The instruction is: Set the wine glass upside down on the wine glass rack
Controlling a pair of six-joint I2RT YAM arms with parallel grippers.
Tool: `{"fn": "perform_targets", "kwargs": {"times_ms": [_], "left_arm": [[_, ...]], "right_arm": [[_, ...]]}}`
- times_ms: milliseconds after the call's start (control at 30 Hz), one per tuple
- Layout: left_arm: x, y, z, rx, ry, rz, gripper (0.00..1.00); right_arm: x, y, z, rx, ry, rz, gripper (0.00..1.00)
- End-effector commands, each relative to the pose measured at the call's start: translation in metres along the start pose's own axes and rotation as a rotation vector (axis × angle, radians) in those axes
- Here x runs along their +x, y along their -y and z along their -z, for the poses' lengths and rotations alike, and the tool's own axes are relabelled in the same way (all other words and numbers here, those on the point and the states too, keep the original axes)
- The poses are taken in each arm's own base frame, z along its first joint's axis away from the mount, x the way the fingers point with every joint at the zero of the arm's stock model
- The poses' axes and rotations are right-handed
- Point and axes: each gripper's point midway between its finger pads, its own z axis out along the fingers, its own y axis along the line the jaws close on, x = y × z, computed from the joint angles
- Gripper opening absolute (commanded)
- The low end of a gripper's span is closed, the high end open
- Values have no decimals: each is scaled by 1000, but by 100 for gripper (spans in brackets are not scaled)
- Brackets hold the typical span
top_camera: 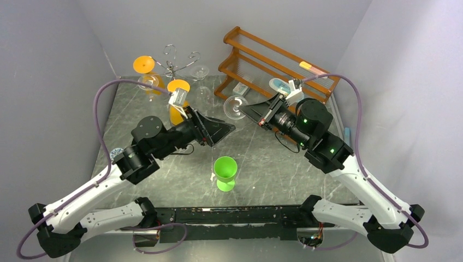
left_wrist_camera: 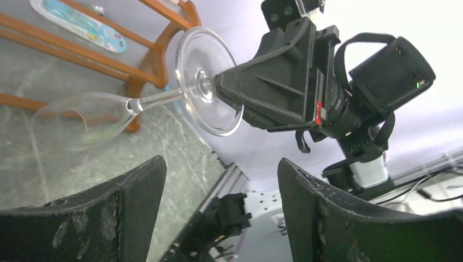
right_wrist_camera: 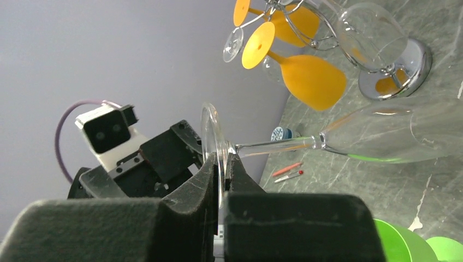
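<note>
The clear wine glass (top_camera: 235, 106) hangs in the air over the middle of the table. My right gripper (top_camera: 244, 111) is shut on the rim of its round foot (right_wrist_camera: 212, 136). In the right wrist view the stem and bowl (right_wrist_camera: 404, 131) stick out sideways from the fingers. My left gripper (top_camera: 224, 131) stands open just left of the glass, apart from it. Nothing sits between its fingers (left_wrist_camera: 136, 202); the glass (left_wrist_camera: 207, 82) is beyond them. The silver wine glass rack (top_camera: 174, 65) stands at the back left, its mirrored base (right_wrist_camera: 401, 73) on the table.
Two orange glasses (top_camera: 143, 64) (top_camera: 178, 86) and two clear ones (top_camera: 200, 71) hang on the rack. A brown wooden shelf (top_camera: 273, 65) stands at the back right, close behind the held glass. A green cup (top_camera: 225, 172) stands near the front centre. Two small pens (right_wrist_camera: 286, 172) lie at the left.
</note>
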Motion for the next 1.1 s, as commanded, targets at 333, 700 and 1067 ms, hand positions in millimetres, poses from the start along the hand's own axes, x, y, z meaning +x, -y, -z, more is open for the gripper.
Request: {"fn": "perform_targets", "kwargs": {"times_ms": [333,700,1067], "left_arm": [[-33,22,-18,3,93,244,70],[-30,15,-38,21,36,286,28],[-56,32,-33,83,28,228,5]], "right_arm": [[4,-9,19,-48,-32,29,0],[9,-15,24,-92,-59,31,0],[-6,-17,25,-56,-1,65,62]]}}
